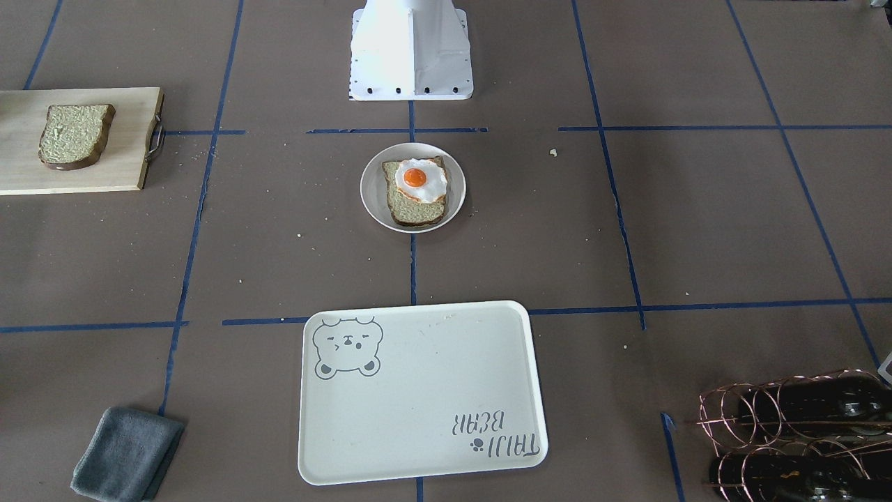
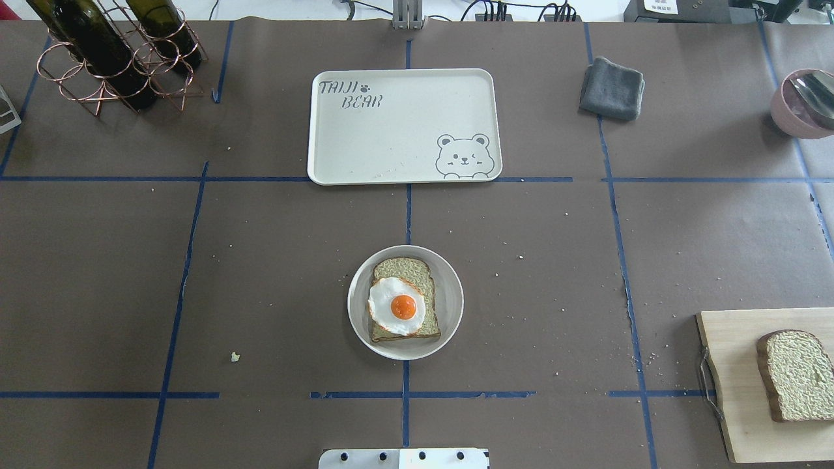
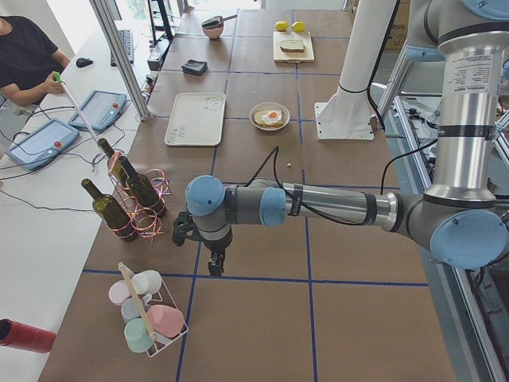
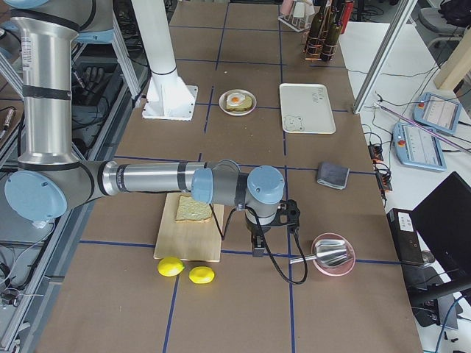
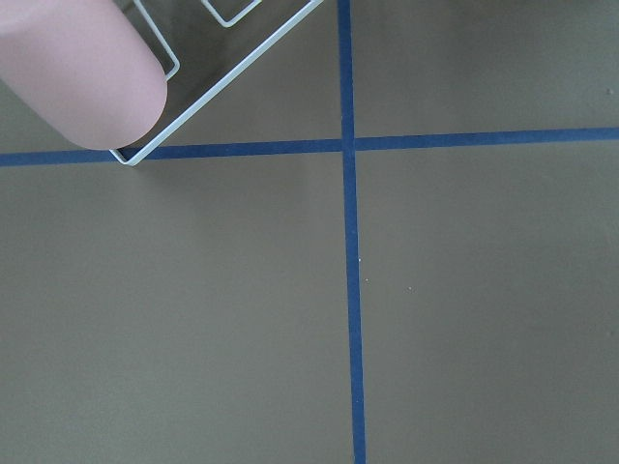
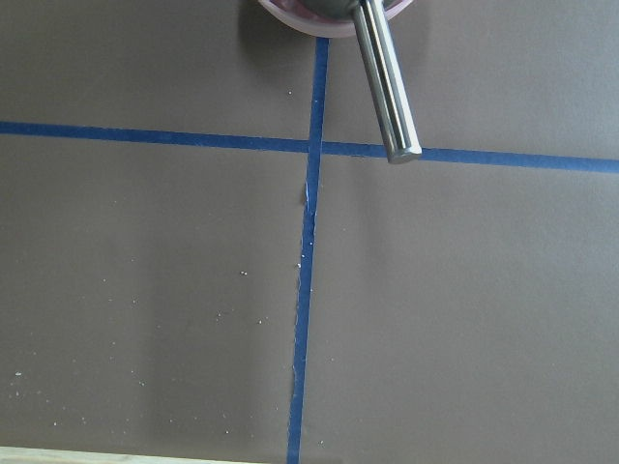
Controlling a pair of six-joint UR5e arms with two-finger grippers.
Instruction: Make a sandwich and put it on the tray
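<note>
One bread slice [image 2: 405,273] topped with a fried egg [image 2: 397,306] lies on a small round white plate [image 2: 454,303] at the table's middle; it also shows in the front view [image 1: 420,180]. The second bread slice [image 2: 796,374] lies on a wooden cutting board [image 2: 736,391] at the right. The cream bear tray [image 2: 391,137] is bare, beyond the plate. My left gripper [image 3: 215,269] hangs far left near a cup rack; my right gripper [image 4: 257,248] hangs beside the cutting board. Both show only in the side views, so I cannot tell whether they are open or shut.
A copper rack of wine bottles [image 2: 111,52] stands at the far left. A folded grey cloth [image 2: 612,88] and a pink bowl with a spoon [image 2: 805,104] lie at the far right. Two lemons [image 4: 184,271] sit beside the board. A cup rack [image 3: 147,314] stands near the left gripper.
</note>
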